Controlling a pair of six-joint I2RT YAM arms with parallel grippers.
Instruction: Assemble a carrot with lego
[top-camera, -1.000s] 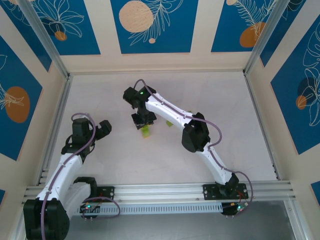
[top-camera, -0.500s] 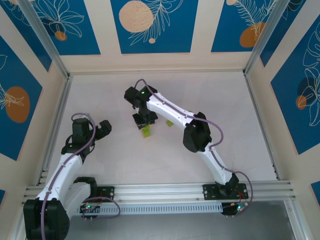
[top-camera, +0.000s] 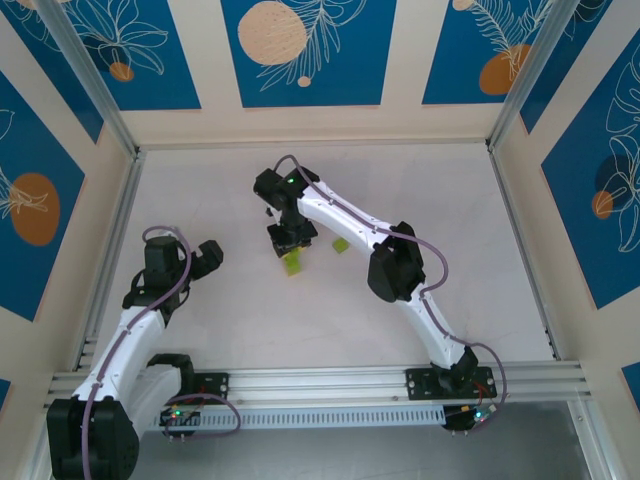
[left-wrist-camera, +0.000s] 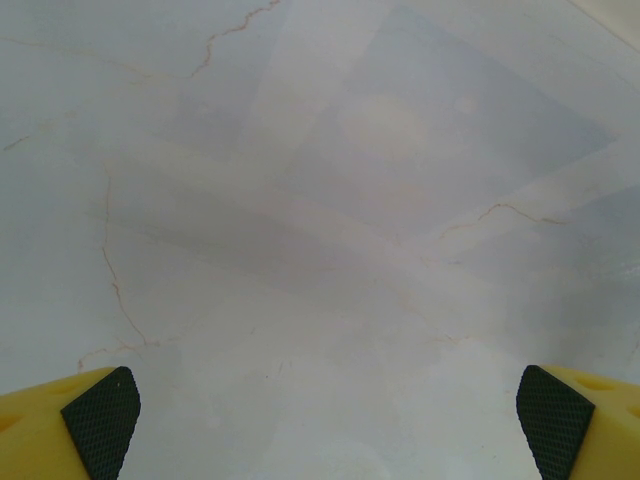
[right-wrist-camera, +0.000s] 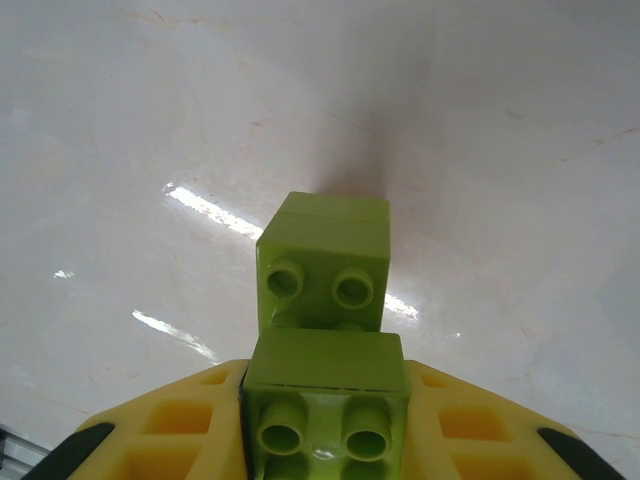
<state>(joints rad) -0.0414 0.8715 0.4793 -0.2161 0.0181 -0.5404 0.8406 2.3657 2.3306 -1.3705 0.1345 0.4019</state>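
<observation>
My right gripper (right-wrist-camera: 325, 440) is shut on a lime-green brick (right-wrist-camera: 325, 400), gripping its two sides. A second lime-green brick (right-wrist-camera: 326, 268) is joined to it further out, its studs facing the camera, well above the table. From above, this green stack (top-camera: 292, 263) pokes out below the right gripper (top-camera: 285, 242) at mid-table. One loose lime-green brick (top-camera: 340, 245) lies just right of it. My left gripper (left-wrist-camera: 320, 425) is open over bare table, and from above the left gripper (top-camera: 207, 256) is well left of the stack. The orange cube is out of view.
The pale table (top-camera: 450, 220) is walled on three sides by blue-patterned panels. An aluminium rail (top-camera: 320, 380) runs along the near edge by the arm bases. Open room lies to the right and behind the right arm.
The right arm's wrist has shifted slightly to the right, uncovering more of the loose green brick. The green stack and the left arm have stayed put.
</observation>
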